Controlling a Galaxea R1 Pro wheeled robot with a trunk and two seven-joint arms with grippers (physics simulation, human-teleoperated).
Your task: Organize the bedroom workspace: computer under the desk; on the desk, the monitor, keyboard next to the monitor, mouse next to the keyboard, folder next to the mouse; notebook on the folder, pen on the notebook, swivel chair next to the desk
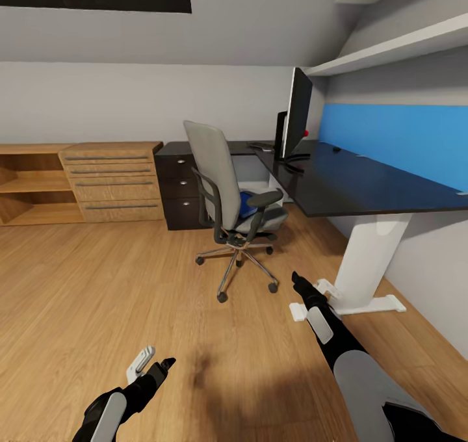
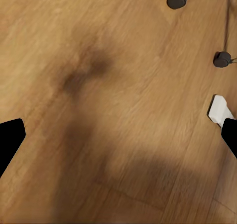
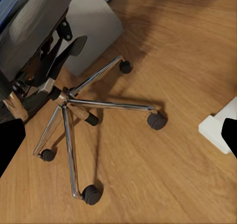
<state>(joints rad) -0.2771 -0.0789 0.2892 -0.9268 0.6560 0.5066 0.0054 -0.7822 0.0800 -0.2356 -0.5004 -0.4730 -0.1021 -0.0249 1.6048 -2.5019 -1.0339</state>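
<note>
Head view puts the folder (image 1: pixel 245 203) on the swivel chair (image 1: pixel 227 195) seat, just off the table (image 1: pixel 364 182) front edge. Both claws (left (image 1: pixel 166 363), right (image 1: pixel 296 277)) hang empty, fingers apart. Drive closer, then reach between the armrests.

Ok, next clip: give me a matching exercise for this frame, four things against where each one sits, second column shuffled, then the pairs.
Things:
1. monitor
2. folder
3. swivel chair
4. light-wood dresser

Places:
A. on the chair seat
B. against the back wall, left of the black drawer unit
C. upright on the desk near its corner
D. on the wood floor in front of the desk

Pairs: 1-C, 2-A, 3-D, 4-B
</note>
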